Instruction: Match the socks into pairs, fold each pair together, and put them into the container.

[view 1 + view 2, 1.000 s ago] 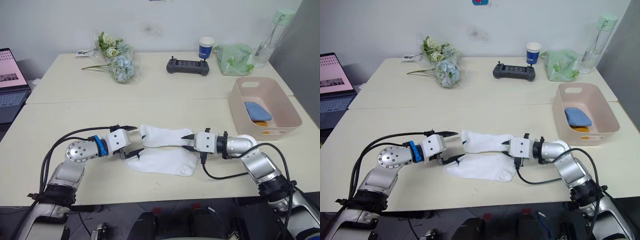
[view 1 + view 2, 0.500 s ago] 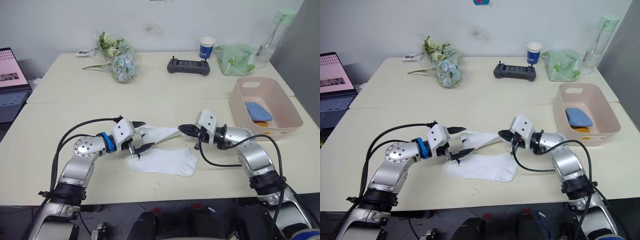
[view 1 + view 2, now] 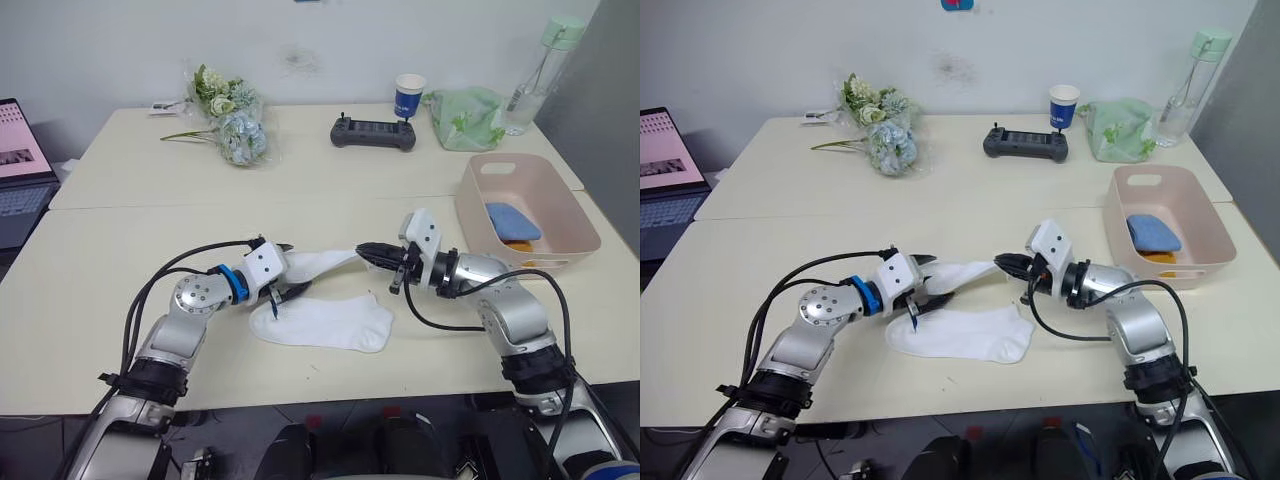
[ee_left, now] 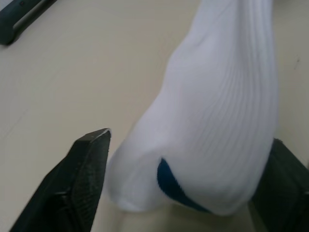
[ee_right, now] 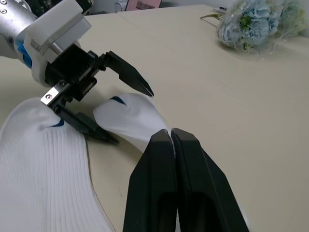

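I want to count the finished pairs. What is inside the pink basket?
In the pink basket lies a folded light blue sock bundle, with an orange piece showing beside it. The near wall hides the rest of the floor.

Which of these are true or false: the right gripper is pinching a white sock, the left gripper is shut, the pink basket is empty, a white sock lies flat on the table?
1. The right gripper is shut on the upper white sock. True.
2. The left gripper is shut. False: its fingers are spread around that sock's other end.
3. The pink basket is empty. False: a blue sock and something orange lie in it.
4. A second white sock lies flat on the table. True.
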Available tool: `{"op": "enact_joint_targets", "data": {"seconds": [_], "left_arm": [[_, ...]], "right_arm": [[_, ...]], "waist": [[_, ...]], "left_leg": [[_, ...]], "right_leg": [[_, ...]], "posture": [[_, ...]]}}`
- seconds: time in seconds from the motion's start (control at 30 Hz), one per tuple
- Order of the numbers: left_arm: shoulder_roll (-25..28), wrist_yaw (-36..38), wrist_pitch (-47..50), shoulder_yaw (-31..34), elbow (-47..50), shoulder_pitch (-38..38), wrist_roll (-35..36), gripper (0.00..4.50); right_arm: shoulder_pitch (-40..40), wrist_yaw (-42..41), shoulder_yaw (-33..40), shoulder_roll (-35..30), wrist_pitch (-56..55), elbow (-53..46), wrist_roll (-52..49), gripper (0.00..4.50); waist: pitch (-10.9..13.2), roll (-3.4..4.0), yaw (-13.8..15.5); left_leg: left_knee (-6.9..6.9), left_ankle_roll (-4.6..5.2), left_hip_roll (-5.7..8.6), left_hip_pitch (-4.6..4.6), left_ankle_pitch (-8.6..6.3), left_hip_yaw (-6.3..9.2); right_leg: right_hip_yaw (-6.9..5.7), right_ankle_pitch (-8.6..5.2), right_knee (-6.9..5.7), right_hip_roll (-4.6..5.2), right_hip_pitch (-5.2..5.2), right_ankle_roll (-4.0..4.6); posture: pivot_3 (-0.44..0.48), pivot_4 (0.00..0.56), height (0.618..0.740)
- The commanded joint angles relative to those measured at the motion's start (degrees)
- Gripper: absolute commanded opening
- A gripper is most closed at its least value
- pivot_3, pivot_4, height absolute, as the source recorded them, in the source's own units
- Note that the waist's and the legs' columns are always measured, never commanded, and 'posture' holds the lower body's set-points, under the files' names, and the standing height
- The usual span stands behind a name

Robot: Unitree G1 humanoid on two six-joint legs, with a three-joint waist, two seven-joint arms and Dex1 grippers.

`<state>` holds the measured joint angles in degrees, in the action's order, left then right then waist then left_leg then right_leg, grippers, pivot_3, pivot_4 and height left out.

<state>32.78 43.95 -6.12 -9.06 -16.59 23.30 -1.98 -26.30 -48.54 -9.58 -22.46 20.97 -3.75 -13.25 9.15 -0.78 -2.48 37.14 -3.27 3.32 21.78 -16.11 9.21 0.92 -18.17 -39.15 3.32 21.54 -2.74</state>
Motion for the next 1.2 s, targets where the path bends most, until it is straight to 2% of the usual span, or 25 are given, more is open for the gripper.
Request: {"op": "enact_joint_targets", "data": {"seconds": [0.03, 0.33, 0.53, 0.7, 0.83, 0.93, 1.07, 1.17, 1.2], "left_arm": [[2.69, -2.79, -2.46, 2.34, -4.09, 1.23, -2.32, 2.98], [3.46, -4.02, -5.86, 4.28, -5.64, 1.60, -1.23, 0.08], [4.69, 1.89, -5.81, 5.62, -1.56, 1.01, 3.37, 0.03], [9.47, 13.43, 1.13, 7.05, 5.85, 0.51, 11.75, 0.03], [12.49, 17.98, 8.16, 8.56, 10.95, -0.04, 16.72, 0.03], [13.22, 18.77, 11.18, 9.98, 12.79, 0.33, 18.68, 0.03], [13.24, 18.50, 7.53, 9.20, 10.16, 0.51, 15.47, 0.03], [11.16, 19.00, 11.10, 8.65, 12.89, -1.30, 18.15, 0.03], [10.34, 18.78, 11.46, 8.15, 14.03, -1.85, 18.29, 0.41]], "right_arm": [[-0.13, 0.57, 1.07, -0.21, -0.54, -2.88, -0.80, 0.00], [0.42, 1.24, 0.84, 0.08, -1.58, -1.90, -0.56, 0.00], [-2.13, 1.12, 2.05, -0.46, -1.94, -0.52, -0.86, 0.00], [-3.56, -3.03, 3.11, -3.71, 2.39, -4.55, -5.14, 0.00], [-3.28, -5.38, 3.60, -6.55, 4.98, -6.89, -7.47, 0.00], [-3.43, -5.76, 4.55, -7.83, 6.98, -7.85, -9.20, 0.00], [-3.61, -5.38, 4.19, -8.18, 6.85, -6.90, -8.99, 0.00], [-2.60, -4.75, 3.02, -7.64, 5.74, -6.05, -7.70, 0.00], [-2.57, -4.47, 2.94, -7.37, 5.61, -5.91, -7.61, 0.00]], "waist": [[0.00, 0.00, -0.26], [0.00, 0.00, -0.62], [0.00, 0.00, -0.64], [0.00, 0.00, -0.76], [0.00, 0.00, -0.76], [0.00, 0.00, -0.76], [0.00, 0.00, -0.74], [0.00, 0.00, -0.74], [0.00, 0.00, -0.75]], "left_leg": [[-0.01, 0.00, 0.00, 0.00, 0.00, 0.00], [-0.01, 0.00, 0.04, 0.13, 0.00, 0.00], [-0.01, 0.00, 0.03, 0.14, 0.00, 0.00], [-0.03, 0.00, 0.02, 0.17, 0.00, 0.00], [-0.06, 0.00, 0.00, 0.15, 0.00, 0.00], [-0.05, 0.00, 0.00, 0.16, 0.00, -0.01], [-0.05, 0.00, 0.00, 0.15, 0.00, -0.02], [-0.05, 0.00, 0.00, 0.15, 0.00, -0.02], [-0.05, 0.01, 0.00, 0.15, 0.00, -0.02]], "right_leg": [[0.00, 0.00, -0.03, 0.00, 0.02, 0.00], [0.01, 0.00, -0.06, 0.02, 0.17, 0.00], [0.02, 0.00, -0.06, 0.03, 0.19, 0.00], [0.02, 0.00, -0.06, 0.04, 0.20, 0.00], [0.02, 0.00, 0.00, 0.06, 0.17, 0.00], [0.01, 0.00, -0.01, 0.06, 0.17, 0.00], [0.00, 0.00, -0.01, 0.01, 0.15, 0.00], [0.00, 0.00, -0.01, 0.01, 0.16, 0.00], [0.01, 0.00, -0.01, 0.01, 0.16, 0.00]], "posture": [[0.000, 0.150, 0.740], [0.000, 0.150, 0.740], [0.000, 0.150, 0.740], [0.000, 0.150, 0.740], [0.000, 0.150, 0.740], [0.000, 0.150, 0.740], [0.000, 0.150, 0.740], [0.000, 0.150, 0.740], [0.000, 0.150, 0.740]]}}
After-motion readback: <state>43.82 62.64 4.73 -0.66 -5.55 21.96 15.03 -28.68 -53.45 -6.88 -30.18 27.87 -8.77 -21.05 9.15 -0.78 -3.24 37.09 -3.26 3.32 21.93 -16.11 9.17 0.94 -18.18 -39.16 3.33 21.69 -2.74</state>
